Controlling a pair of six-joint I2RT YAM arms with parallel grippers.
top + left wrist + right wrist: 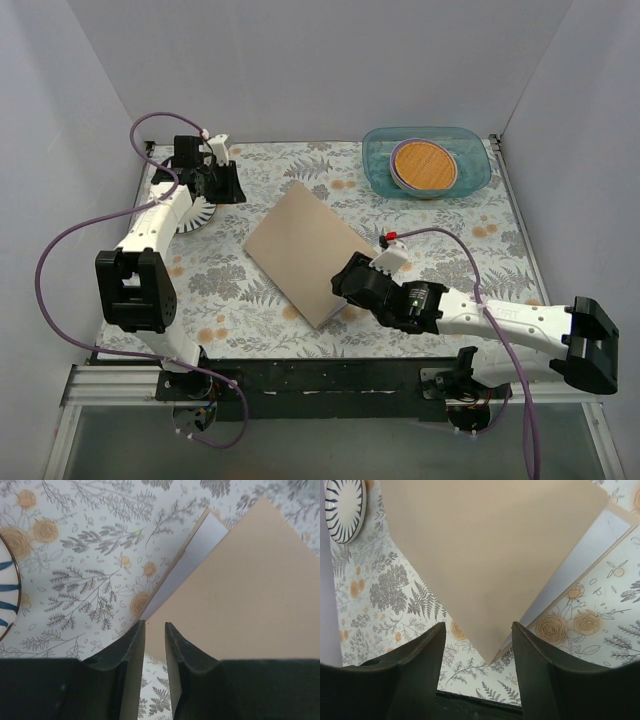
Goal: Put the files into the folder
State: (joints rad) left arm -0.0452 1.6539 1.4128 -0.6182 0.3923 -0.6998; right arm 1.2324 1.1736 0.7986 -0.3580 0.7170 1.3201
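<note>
Folder point(305, 250): closed at tabletop point(230, 300) centre, files point(192, 560) peeking out.
Right gripper point(478, 626): wide, empty.
Left gripper point(155, 625): narrow, apparently empty.
Advice: files should be squared inside.

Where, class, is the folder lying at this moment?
In the top view the folder lies mid-table between the two arms, its near corner at the right gripper, with the blue bowl farther back on the right.

Floral-patterned table point(250, 300): tan folder point(305, 250) lying flat dead centre, blue dish point(478, 165) up at one o'clock, striped plate point(344, 507) over at ten o'clock.
</note>
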